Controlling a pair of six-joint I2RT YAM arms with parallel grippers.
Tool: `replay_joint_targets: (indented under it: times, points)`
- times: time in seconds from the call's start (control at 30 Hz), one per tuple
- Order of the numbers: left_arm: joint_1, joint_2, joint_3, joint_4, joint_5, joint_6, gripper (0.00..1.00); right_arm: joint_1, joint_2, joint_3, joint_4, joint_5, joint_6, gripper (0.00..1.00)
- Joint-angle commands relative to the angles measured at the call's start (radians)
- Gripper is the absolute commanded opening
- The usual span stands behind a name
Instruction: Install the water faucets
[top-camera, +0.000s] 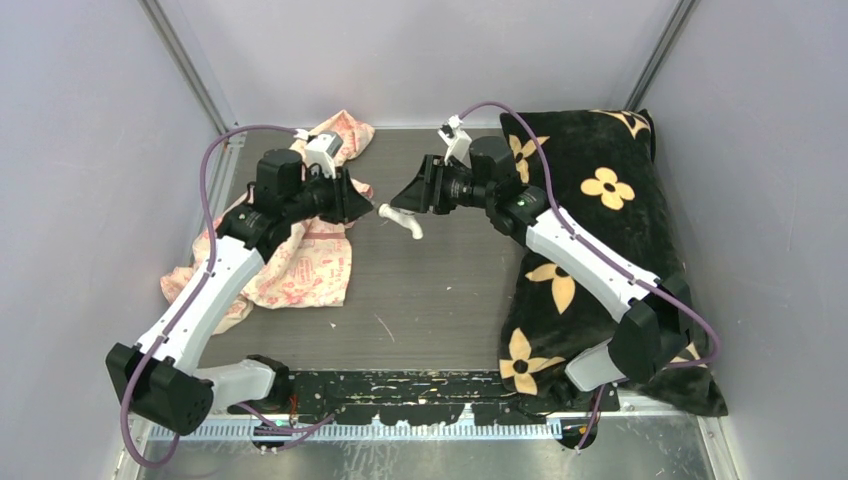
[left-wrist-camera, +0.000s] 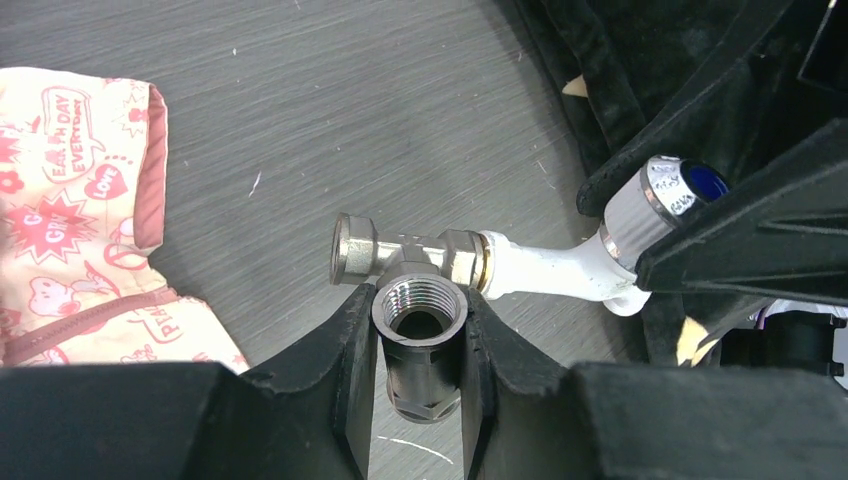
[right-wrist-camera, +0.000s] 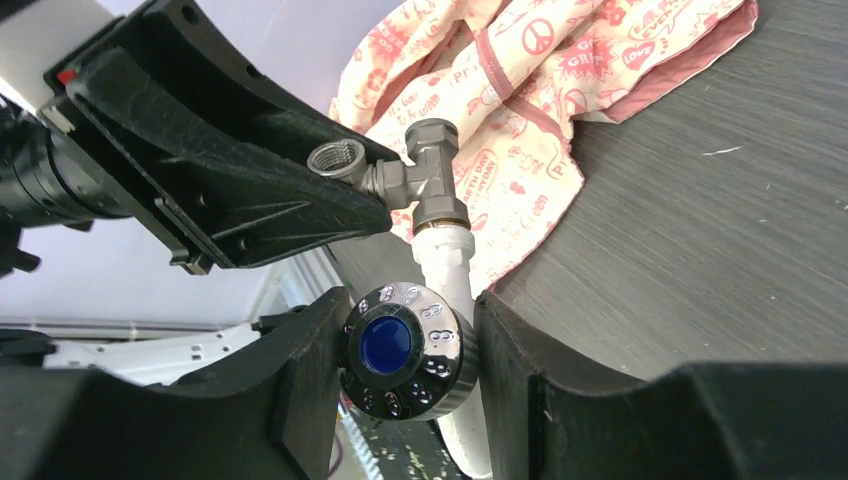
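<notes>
The white tap (top-camera: 402, 220) hangs in the air between both grippers over the middle of the table. My right gripper (right-wrist-camera: 405, 315) is shut on its round blue-centred knob (right-wrist-camera: 405, 345). The white body (right-wrist-camera: 445, 260) ends in a metal T piece (right-wrist-camera: 428, 175). My left gripper (left-wrist-camera: 420, 300) is shut on the dark grey fitting (left-wrist-camera: 420, 345), threaded mouth up, right against the T piece (left-wrist-camera: 410, 250). Whether they are screwed together I cannot tell. The knob also shows in the left wrist view (left-wrist-camera: 660, 205). In the top view the left gripper (top-camera: 362, 200) faces the right gripper (top-camera: 408, 198).
A pink printed cloth (top-camera: 310, 260) lies under the left arm at the table's left. A black cushion with tan flowers (top-camera: 590, 220) fills the right side under the right arm. Grey walls close in the table on three sides.
</notes>
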Motion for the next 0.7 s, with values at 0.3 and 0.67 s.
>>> replay_joint_targets:
  times: [0.3, 0.67]
  points:
    - [-0.003, -0.143, -0.137, 0.316, 0.108, 0.035, 0.00, -0.105, 0.086, -0.007, 0.162, -0.151, 0.513, 0.11]
    - [-0.003, -0.234, -0.293, 0.541, 0.094, 0.005, 0.00, -0.135, 0.048, -0.075, 0.196, -0.156, 0.557, 0.69]
